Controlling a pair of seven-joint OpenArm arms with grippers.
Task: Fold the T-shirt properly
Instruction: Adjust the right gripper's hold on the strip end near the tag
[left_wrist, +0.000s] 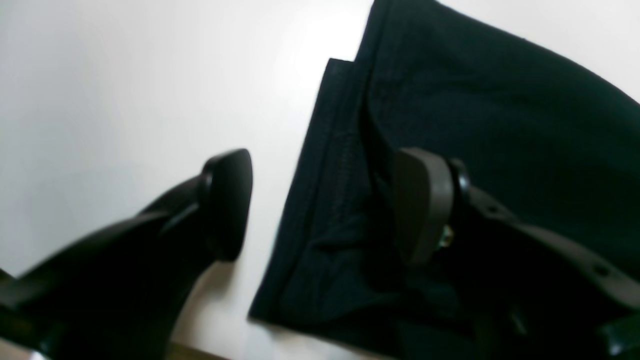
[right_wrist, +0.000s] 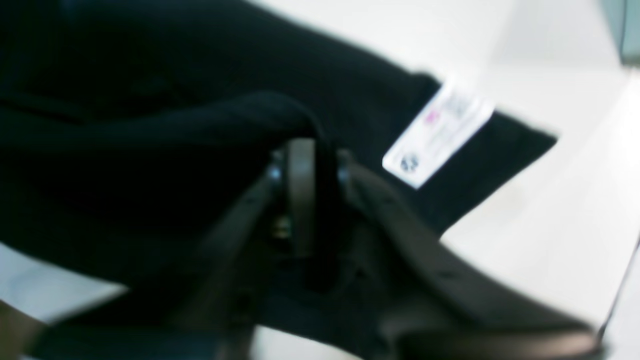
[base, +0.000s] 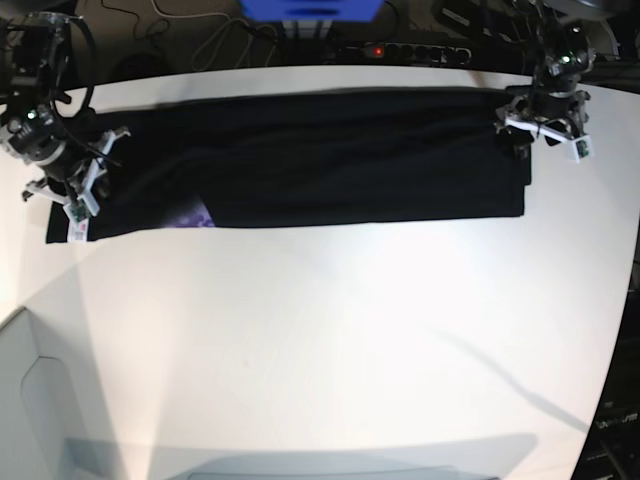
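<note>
The T-shirt (base: 300, 160) lies along the far edge of the white table (base: 330, 340), already doubled lengthwise into a long black band running from the left side to the right. A sliver of purple print (base: 195, 215) peeks out under its near edge toward the left, and a white label (right_wrist: 437, 132) sits close to the left-hand corner.

At that left end the right gripper (right_wrist: 305, 170) has a ridge of black cloth running up between its fingers. The wrist view is blurred, the jaws look only slightly parted, and I cannot tell whether they grip the fabric or have let it go. At the right end the left gripper (left_wrist: 325, 205) stands wide apart, one finger (left_wrist: 227, 205) over bare table and the other finger (left_wrist: 425, 205) over the shirt's layered edge, holding nothing.

To my eye the lengthwise fold is laid down and the right arm is at the point of releasing. The band is not yet a compact fold. The next move would call for a fresh pinch through every layer at one short end, then carrying it across to meet the other without dragging the lower layers askew.
</note>
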